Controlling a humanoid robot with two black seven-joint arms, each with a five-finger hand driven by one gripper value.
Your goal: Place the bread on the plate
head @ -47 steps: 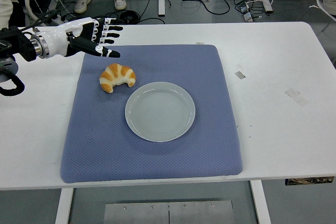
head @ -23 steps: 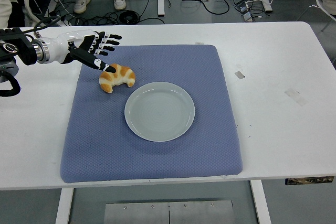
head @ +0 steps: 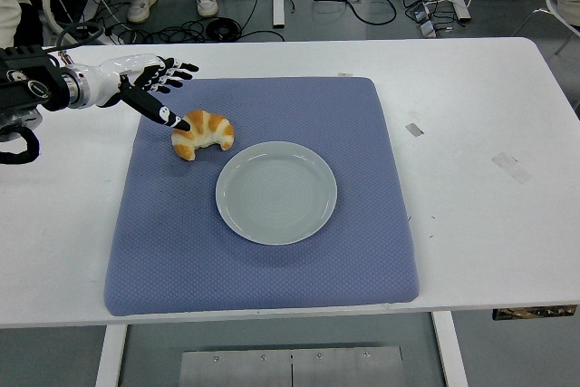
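Reaching from your left, the left hand (head: 149, 83), fingers spread and empty, sits just left of the bread (head: 203, 133), beside the plate (head: 276, 192).

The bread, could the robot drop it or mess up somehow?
Maybe. The left robot hand has open, spread fingers, and only its thumb tip is at the golden croissant's far-left end, so it might push the croissant instead of gripping it. The croissant lies close beside the pale round plate on the blue mat, so a nudge could shove it against the rim.
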